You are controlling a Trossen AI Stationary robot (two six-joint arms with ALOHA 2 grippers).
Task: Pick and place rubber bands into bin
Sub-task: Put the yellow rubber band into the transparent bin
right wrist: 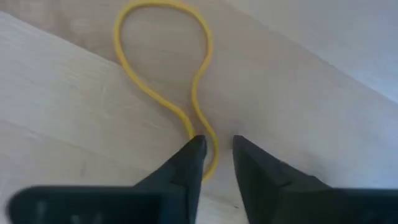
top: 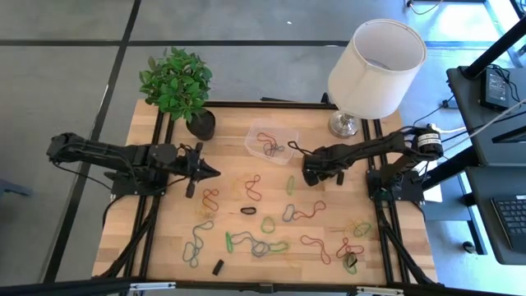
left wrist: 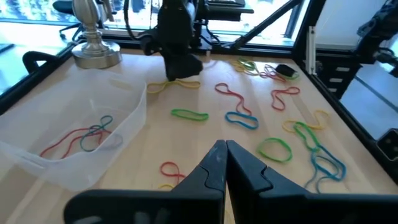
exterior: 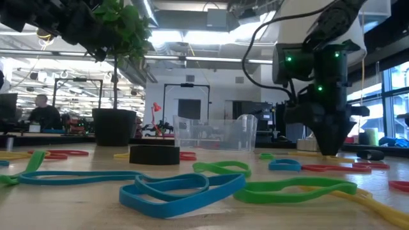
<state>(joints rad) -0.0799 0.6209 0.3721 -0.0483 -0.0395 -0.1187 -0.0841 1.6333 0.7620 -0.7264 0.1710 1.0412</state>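
My right gripper (right wrist: 216, 149) points down at the table just right of the bin (top: 271, 141), its fingertips a little apart over the narrow end of a yellow rubber band (right wrist: 165, 62) that lies flat on the wood. The bin, a clear tray (left wrist: 134, 112), holds a few red and blue bands (left wrist: 87, 134). Several more rubber bands (top: 255, 242) in green, red, blue and yellow lie scattered over the table's near half. My left gripper (left wrist: 225, 149) hangs shut above the table's left side (top: 212, 172), holding nothing. My right gripper comes from above, pointing down, with one fingertip (right wrist: 193, 152) on each side of the yellow band's narrow end (right wrist: 208, 140). The band lies flat on the table. Whether the fingers touch it I cannot tell.
A black plant pot (top: 200, 123) with a green plant stands at the far left. A lamp (top: 374, 66) stands at the far right, close behind my right arm. A small black block (top: 218, 267) lies near the front edge.
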